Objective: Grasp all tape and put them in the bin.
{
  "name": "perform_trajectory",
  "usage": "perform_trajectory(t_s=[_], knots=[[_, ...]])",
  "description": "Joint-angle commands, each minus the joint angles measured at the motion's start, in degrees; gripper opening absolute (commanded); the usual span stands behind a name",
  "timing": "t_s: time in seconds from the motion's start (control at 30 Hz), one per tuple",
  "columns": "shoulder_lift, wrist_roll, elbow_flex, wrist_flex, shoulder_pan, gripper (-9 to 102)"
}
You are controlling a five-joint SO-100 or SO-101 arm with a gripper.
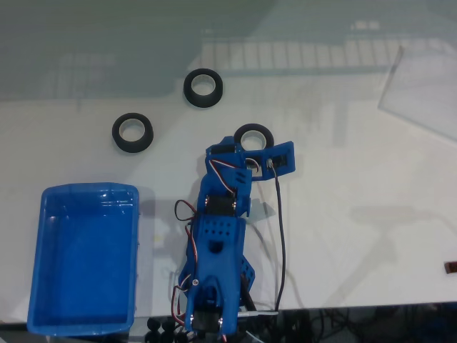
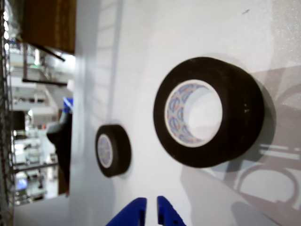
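Observation:
Three black tape rolls with pale cores lie on the white table in the fixed view: one at the left (image 1: pixel 132 133), one further back (image 1: pixel 203 87), and one (image 1: pixel 254 133) partly covered by the blue arm's head. My gripper (image 1: pixel 246 151) sits just in front of that third roll. In the wrist view, which lies on its side, the same roll (image 2: pixel 207 113) is large and close, with a second roll (image 2: pixel 113 150) further off. The blue fingertips (image 2: pixel 150 212) stand almost together with nothing between them, short of the near roll. The blue bin (image 1: pixel 82 264) is at the front left and holds nothing.
A clear plastic sheet (image 1: pixel 428 93) lies at the back right of the table. Black cables (image 1: pixel 280 236) run along the arm to the table's front edge. A small dark object (image 1: pixel 451 268) sits at the right edge.

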Motion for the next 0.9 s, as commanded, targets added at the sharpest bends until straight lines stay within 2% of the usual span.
perform_trajectory(t_s=[0.0,0.87], knots=[[1.05,-0.26,1.58,-0.18,0.53,0],[1.05,-0.70,1.85,-0.53,0.44,0]])
